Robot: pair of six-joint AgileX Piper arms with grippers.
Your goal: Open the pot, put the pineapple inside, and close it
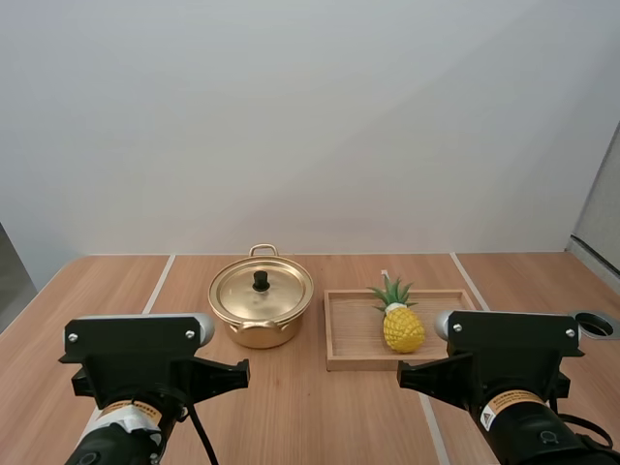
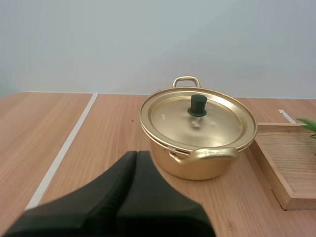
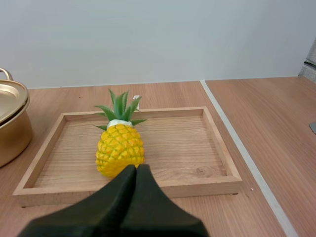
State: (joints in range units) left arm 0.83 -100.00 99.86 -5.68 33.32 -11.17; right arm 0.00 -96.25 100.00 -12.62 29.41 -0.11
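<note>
Hovers clenched and empty, with left gripper [image 2: 137, 154] facing lidded round golden metal pot [image 2: 197, 165], likely for lid removal, and right gripper [image 3: 137, 168] facing yellow green-leaved pineapple [image 3: 120, 150] lying in shallow wooden tray [image 3: 219, 148] on bench [image 1: 310, 417].

High view: the frame's lower edge cuts off my left arm [image 1: 145, 387] and right arm [image 1: 513, 392]. At the right edge a round fitting [image 1: 596, 325] is also cut; I cannot identify it. A white speck [image 1: 385, 274] behind the leaves of the pineapple [image 1: 403, 327] is too small to tell.

Left wrist view: the edge cuts the tray [image 2: 289, 163].

Right wrist view: my right gripper [image 3: 136, 169] hides the pineapple's base, and the edge cuts the pot [image 3: 12, 121].
</note>
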